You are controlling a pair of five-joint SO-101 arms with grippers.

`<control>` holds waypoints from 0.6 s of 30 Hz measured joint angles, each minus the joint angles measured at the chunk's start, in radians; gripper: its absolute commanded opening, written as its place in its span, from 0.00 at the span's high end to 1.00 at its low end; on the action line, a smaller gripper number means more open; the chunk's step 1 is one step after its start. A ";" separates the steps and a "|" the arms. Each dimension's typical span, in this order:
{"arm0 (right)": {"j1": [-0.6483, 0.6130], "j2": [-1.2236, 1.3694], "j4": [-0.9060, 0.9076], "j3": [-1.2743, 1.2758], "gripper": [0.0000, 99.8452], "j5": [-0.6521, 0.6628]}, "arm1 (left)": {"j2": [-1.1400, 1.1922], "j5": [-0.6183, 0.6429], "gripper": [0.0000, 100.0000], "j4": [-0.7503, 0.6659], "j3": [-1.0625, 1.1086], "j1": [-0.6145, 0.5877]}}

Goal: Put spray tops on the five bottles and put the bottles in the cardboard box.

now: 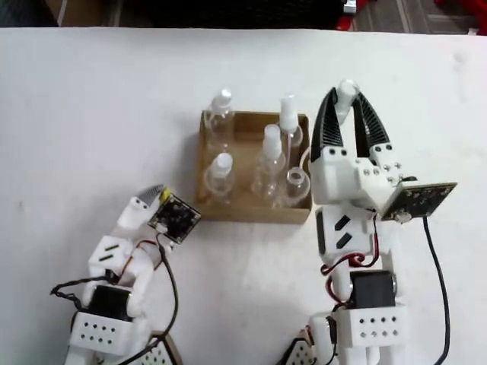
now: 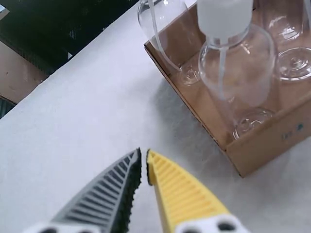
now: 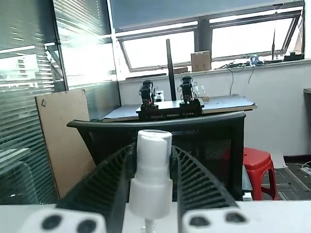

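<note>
The cardboard box (image 1: 245, 207) sits mid-table with several clear bottles standing in it. Most wear white spray tops, such as one at the back left (image 1: 221, 106). The bottle (image 1: 295, 182) in the box's near right corner has an open neck. My right gripper (image 1: 346, 96) hangs just right of the box, shut on a white spray top (image 1: 347, 89) held upright (image 3: 152, 170). My left gripper (image 1: 152, 192) rests low at the box's near left, shut on nothing, its grey and yellow fingers (image 2: 165, 184) pressed together over bare table. A capped bottle (image 2: 238, 73) stands in the box (image 2: 272, 141).
The white table (image 1: 99, 114) spreads wide to the left of and behind the box. Cables trail from both arm bases at the near edge. A dark chair back (image 3: 194, 131) lies beyond the table's far edge.
</note>
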 measured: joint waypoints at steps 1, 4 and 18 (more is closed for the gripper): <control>0.000 0.002 0.000 0.002 0.99 0.000 | 0.000 0.000 0.98 0.000 0.000 0.000; 0.000 0.005 0.000 0.021 0.99 0.000 | 0.000 0.000 0.98 0.000 0.000 0.000; -0.029 0.008 -0.005 0.164 0.99 0.000 | 0.000 0.000 0.98 0.000 0.000 0.000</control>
